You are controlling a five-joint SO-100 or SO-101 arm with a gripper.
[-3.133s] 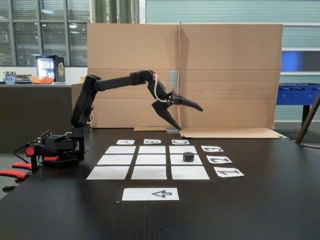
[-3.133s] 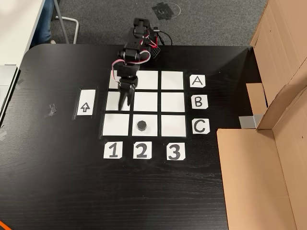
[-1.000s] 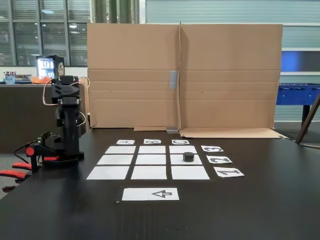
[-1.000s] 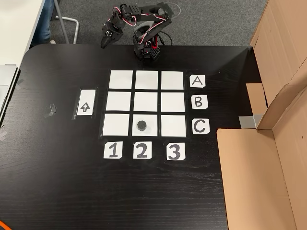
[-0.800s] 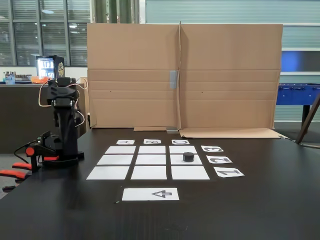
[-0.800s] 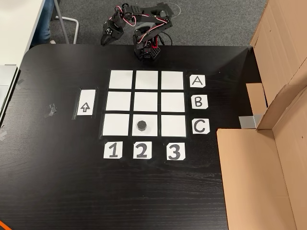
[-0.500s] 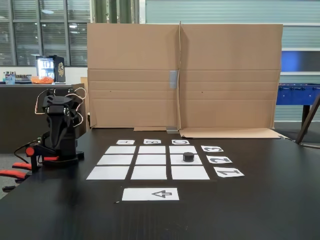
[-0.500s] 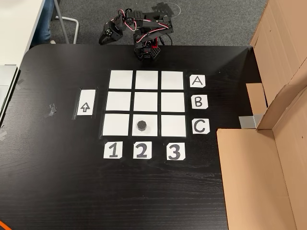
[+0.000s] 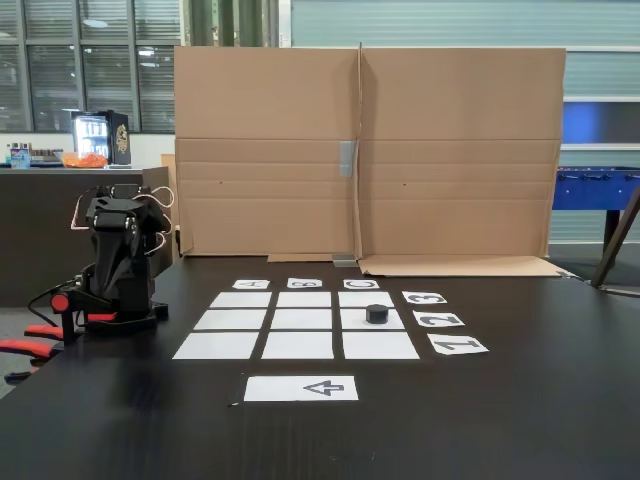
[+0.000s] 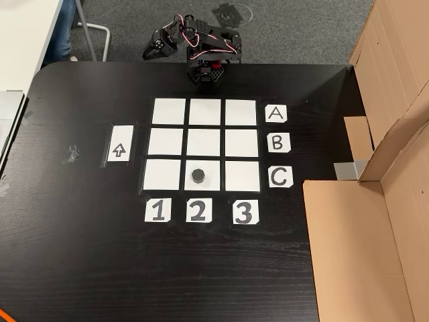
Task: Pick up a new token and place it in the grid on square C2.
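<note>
The token (image 10: 198,176), a small black puck, rests alone on square C2 (image 10: 212,185), the middle sheet of the row beside label C. In a fixed view from table height the token (image 9: 376,313) sits on the grid's (image 9: 298,319) right column. The grid (image 10: 204,143) is nine white sheets. My arm (image 9: 115,250) is folded over its base at the table's far edge, well away from the token. My gripper (image 10: 153,51) hangs out past the table edge over the grey floor, nothing visible in it. Its jaws are shut.
A white sheet with an arrow (image 10: 118,143) lies beside the grid. Number and letter labels (image 10: 197,211) border two sides. Cardboard walls (image 9: 360,150) stand behind the table. A tape scrap (image 10: 70,155) lies on the black tabletop.
Three seconds ago the arm reached over the grid with its gripper open; it has pulled back and folded down over its base. The token has stayed on C2.
</note>
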